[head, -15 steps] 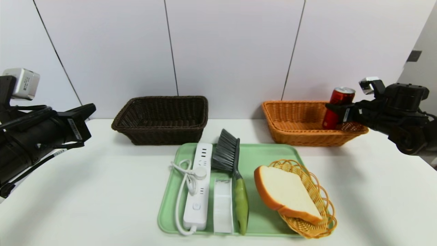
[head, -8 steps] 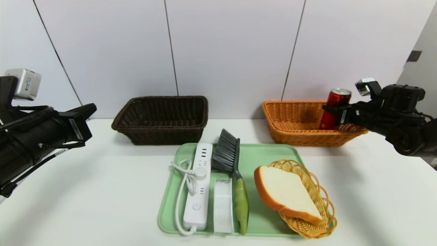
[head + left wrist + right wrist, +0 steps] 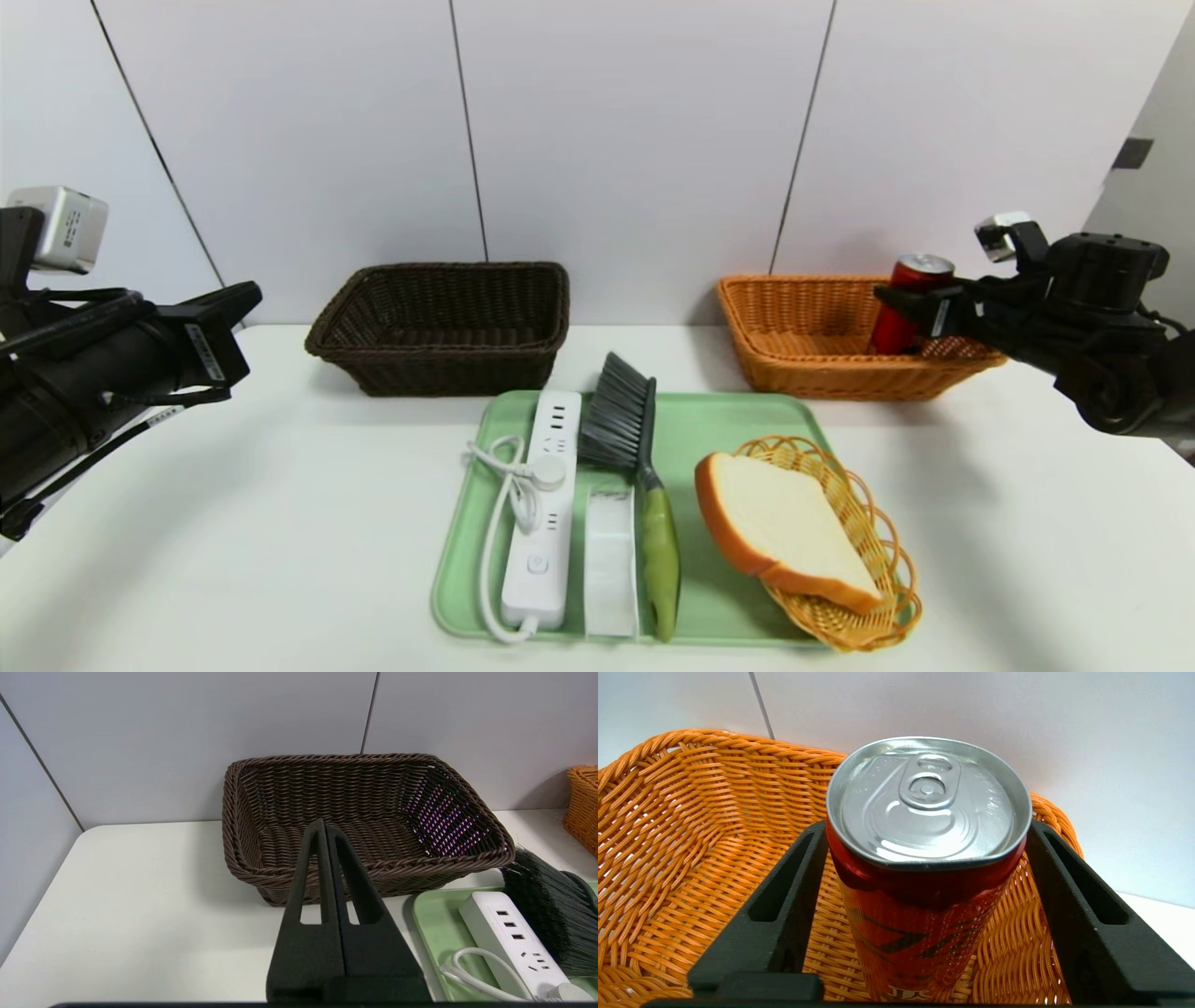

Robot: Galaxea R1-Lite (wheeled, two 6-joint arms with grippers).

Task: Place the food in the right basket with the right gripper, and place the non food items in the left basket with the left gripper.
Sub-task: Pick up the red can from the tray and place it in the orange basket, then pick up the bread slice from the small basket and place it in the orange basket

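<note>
Right wrist view: the right gripper [image 3: 924, 896] straddles a red can [image 3: 924, 882] standing in the orange basket [image 3: 691, 826], fingers parted and clear of its sides. A straight, level pull-back should leave it upright. Far off, the left gripper [image 3: 325, 833] idles pinched shut, empty, before the brown basket [image 3: 364, 798].

Can [image 3: 904, 303] apparently upright in right basket [image 3: 822, 373]; left basket [image 3: 439, 359] beside it, tray [image 3: 709, 420] in front.
</note>
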